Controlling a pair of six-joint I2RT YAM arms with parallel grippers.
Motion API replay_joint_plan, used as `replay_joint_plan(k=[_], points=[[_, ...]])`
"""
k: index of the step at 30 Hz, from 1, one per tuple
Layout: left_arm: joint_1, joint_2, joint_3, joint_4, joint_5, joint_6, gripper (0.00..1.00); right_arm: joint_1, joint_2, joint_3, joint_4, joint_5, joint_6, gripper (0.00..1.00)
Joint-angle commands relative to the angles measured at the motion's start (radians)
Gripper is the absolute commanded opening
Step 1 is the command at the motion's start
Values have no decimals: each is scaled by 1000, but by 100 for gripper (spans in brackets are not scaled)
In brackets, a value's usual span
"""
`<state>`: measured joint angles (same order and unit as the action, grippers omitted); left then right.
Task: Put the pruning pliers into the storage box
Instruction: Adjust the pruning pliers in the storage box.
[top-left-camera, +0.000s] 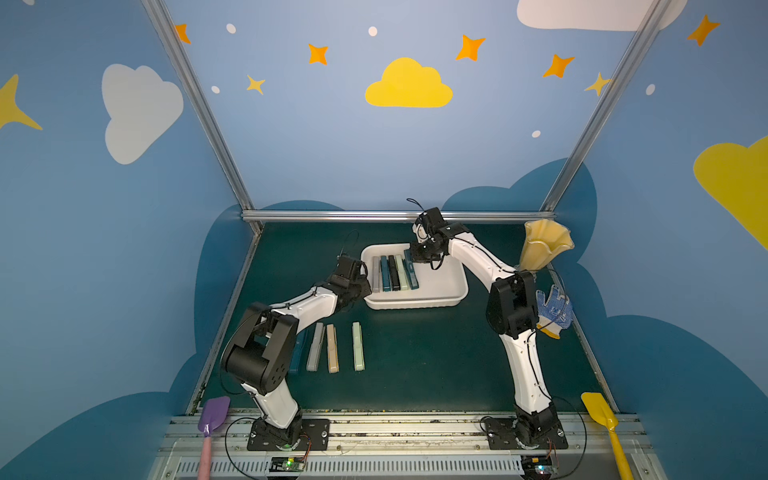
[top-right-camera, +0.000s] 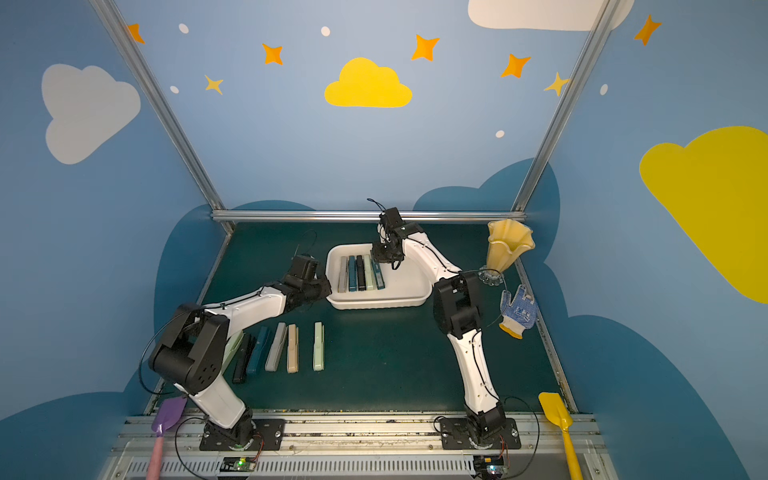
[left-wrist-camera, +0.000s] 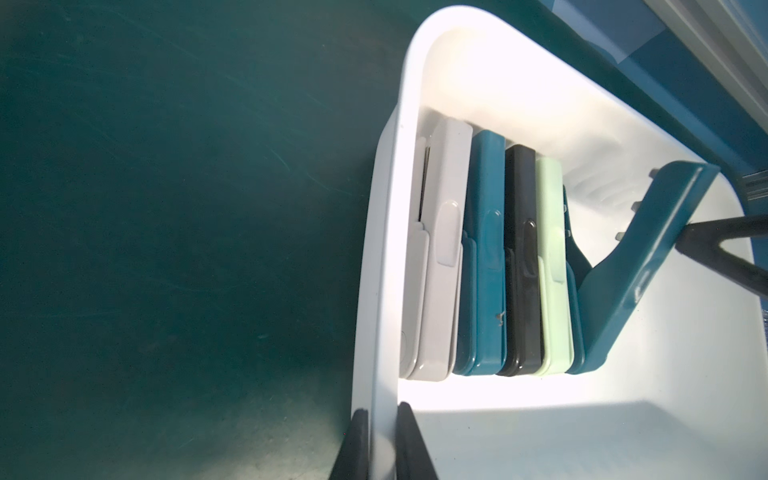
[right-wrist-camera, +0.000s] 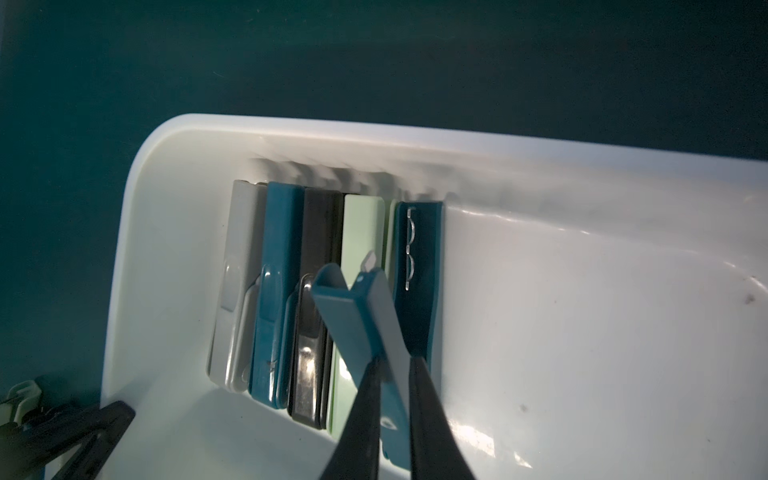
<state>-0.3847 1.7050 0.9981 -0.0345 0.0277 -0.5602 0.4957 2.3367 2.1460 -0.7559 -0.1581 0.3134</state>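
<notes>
Storage box (top-left-camera: 440, 286): shallow glossy white plastic tray with rounded corners.
Contents: four slim folded bars packed side by side at one end: grey pliers (left-wrist-camera: 440, 270), teal pliers (left-wrist-camera: 484, 270), black pliers (left-wrist-camera: 519, 270), green pliers (left-wrist-camera: 550, 270).
Fifth item: splayed teal pliers (right-wrist-camera: 353, 316), raised handle pinched in the right gripper (right-wrist-camera: 395, 363).
Left gripper (left-wrist-camera: 382, 409): clamped on the box rim.
Loose on the green mat (top-left-camera: 415, 365): two pale green bars (top-left-camera: 358, 347), beige bar (top-left-camera: 332, 349), grey bar (top-left-camera: 316, 347), teal bar, black bar.
</notes>
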Motion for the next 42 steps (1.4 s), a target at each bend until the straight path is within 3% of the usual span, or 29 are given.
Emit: replay_joint_plan(k=[1, 42], points=[[-1, -11, 24, -12, -23, 10, 13, 6, 37, 24, -11, 10, 4, 13], [18, 3, -13, 15, -11, 2, 13, 27, 207, 68, -51, 79, 36, 12]])
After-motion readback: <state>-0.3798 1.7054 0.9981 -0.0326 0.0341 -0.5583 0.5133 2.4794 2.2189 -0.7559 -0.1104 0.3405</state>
